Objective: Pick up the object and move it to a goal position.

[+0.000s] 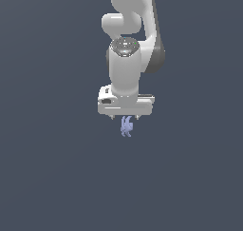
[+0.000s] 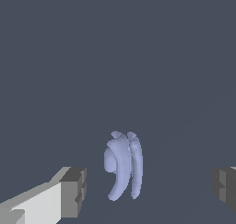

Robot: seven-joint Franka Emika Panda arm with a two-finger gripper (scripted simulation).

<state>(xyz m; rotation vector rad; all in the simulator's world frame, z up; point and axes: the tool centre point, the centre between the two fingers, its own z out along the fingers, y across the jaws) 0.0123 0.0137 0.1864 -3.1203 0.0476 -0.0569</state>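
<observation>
The white robot arm (image 1: 124, 68) hangs down over a plain dark grey counter (image 1: 52, 178). At its end is the pincer (image 1: 125, 117), and its two fingers stand wide apart. In the wrist view you can see one grey finger pad (image 2: 73, 191) on one side and the other one far off on the other side, with a big gap between them. So the pincer is open and it holds nothing.

The object (image 1: 126, 126) is a tiny pale blue-purple lump with thin curved prongs (it looks a bit like a small bunch of bent petals). In the exterior view it shows just under the pincer. In the wrist view the object (image 2: 123, 165) sits in the gap between the two fingers, a little nearer to one pad than the other. Neither pad touches it. It seems to rest on the counter, though I cannot tell how high the pincer is above it.

So how far along is the job? I think only the first bit is done: the pincer is lined up over the object. The rest is still to do. It has to go lower, close on the object, lift it, and carry it to the goal. No goal mark shows in either picture, so I cannot say where that is.
</observation>
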